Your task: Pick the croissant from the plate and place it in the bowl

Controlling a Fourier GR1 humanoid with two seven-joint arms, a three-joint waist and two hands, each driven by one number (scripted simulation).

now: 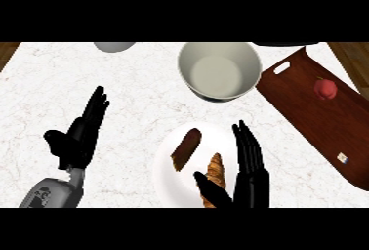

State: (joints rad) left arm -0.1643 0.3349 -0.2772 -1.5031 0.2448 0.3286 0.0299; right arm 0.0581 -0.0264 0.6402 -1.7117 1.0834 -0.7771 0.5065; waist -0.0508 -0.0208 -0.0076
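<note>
Now, right hand beside the croissant on the plate

We are looking steeply down at a white marbled tabletop (130,112). Near the lower middle, a white plate (167,171) is carrying two things: a dark brown bar-shaped piece (186,148) lying tilted on its upper left part, and the golden croissant (215,171) lying lengthwise just to the right of it, low on the plate. The croissant is sitting on the plate and not in the bowl.

We are seeing the right hand (250,168) standing over the right side of the plate, its fingers (243,141) straight and pointing away from us, just to the right of the croissant. Its thumb (211,189) is reaching out to the left and crossing the croissant's lower end. We are not seeing the fingers curling round the pastry, so the hand is reading as released.

The white bowl (219,71) is standing beyond the plate, well apart from the croissant. To the right, a dark wooden tray (306,105) is lying at an angle, carrying a small red object (325,89) and a tiny pale item (342,157) near its lower edge.

The left hand (78,139) is resting at the left of the view, open with fingers straight, holding nothing. A pale round object (114,46) is showing partly at the top edge
</note>
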